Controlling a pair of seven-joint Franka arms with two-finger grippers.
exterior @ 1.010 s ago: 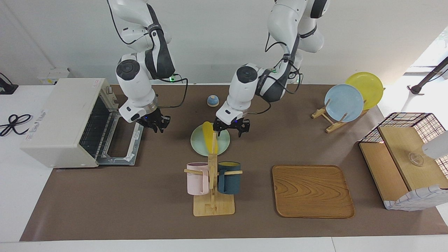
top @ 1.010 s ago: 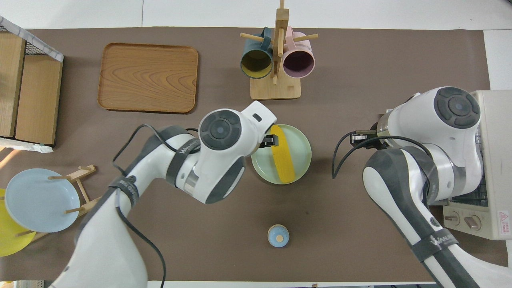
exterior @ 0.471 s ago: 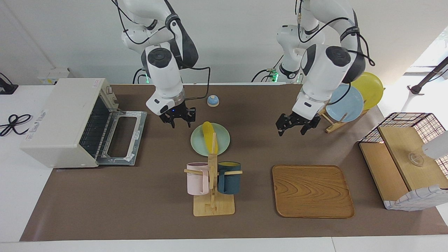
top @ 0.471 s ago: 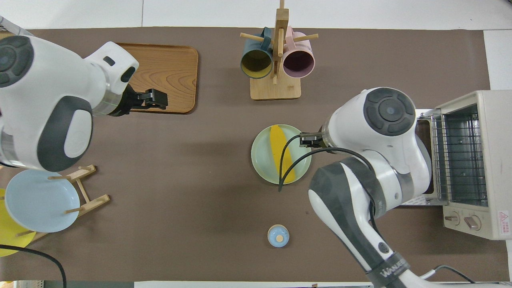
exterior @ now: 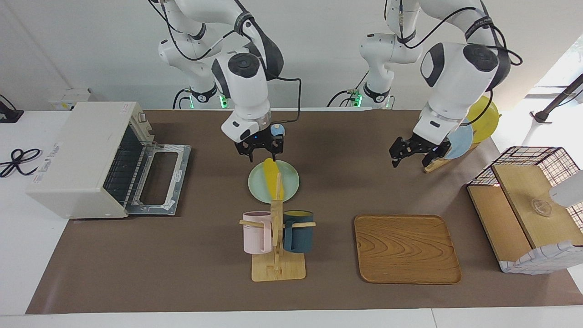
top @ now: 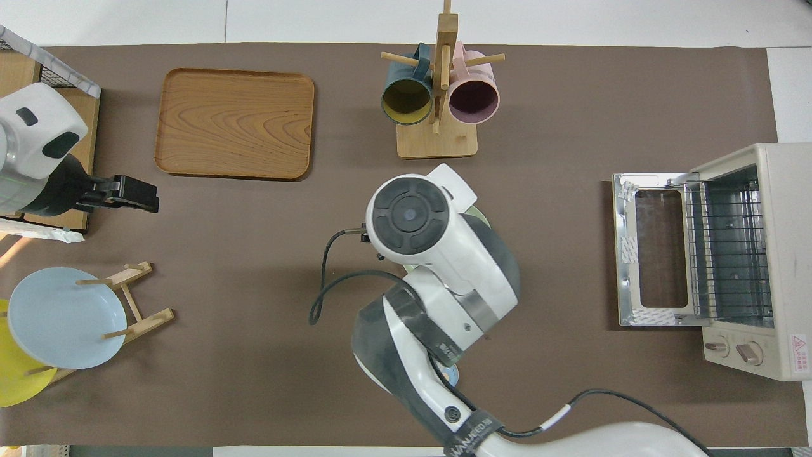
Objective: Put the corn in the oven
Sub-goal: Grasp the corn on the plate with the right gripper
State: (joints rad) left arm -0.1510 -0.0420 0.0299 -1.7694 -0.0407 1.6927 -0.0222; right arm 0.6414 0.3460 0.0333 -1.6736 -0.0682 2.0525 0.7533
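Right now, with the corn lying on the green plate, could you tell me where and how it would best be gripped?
Probably across the middle of the corn, coming straight down from above. It lies flat on the green plate, long and tapered, so the fingers should straddle its narrow width. The right gripper already hangs over it.

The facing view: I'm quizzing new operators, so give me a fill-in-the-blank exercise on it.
The corn lies on a pale green ____. The oven door is ____. The right gripper hangs over the corn; the left gripper hangs by a rack holding a yellow plate and a ____ one.
Missing: plate; open; blue.
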